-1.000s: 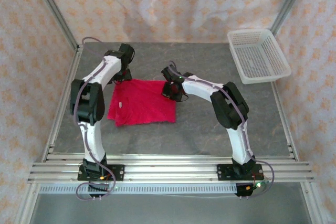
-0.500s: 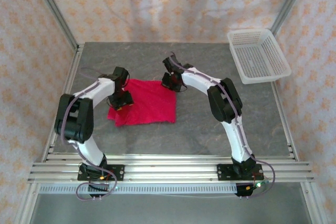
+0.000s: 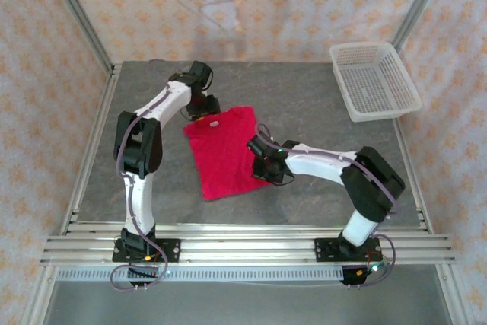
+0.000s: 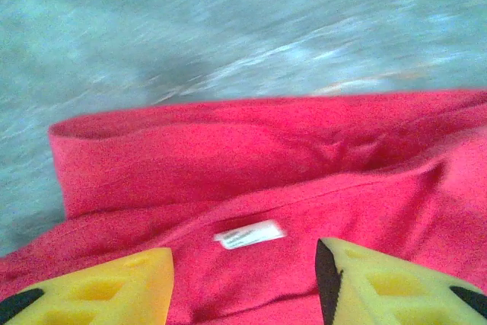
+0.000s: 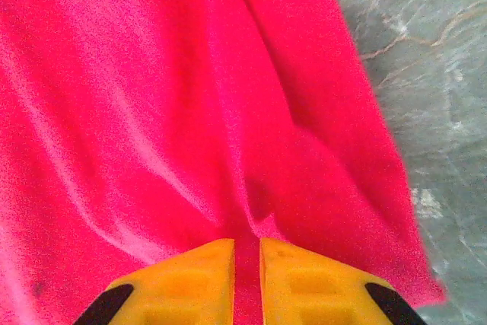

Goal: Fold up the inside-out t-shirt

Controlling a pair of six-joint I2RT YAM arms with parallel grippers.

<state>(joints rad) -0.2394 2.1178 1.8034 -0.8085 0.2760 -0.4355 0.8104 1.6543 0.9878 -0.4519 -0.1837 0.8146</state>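
From above, the inside-out t-shirt (image 3: pixel 224 150) lies as a roughly square patch left of the tabletop's (image 3: pixel 304 97) centre, with bare stone past every edge. A basket (image 3: pixel 374 81) sits in the far right corner. The left gripper (image 3: pixel 204 104) is at the shirt's far edge and the right gripper (image 3: pixel 264 167) at its right edge.

In the left wrist view, the jaws are spread either side of the pale tag (image 4: pixel 249 234).

In the right wrist view, the jaws are almost together, opening at a red fold near the shirt's edge.
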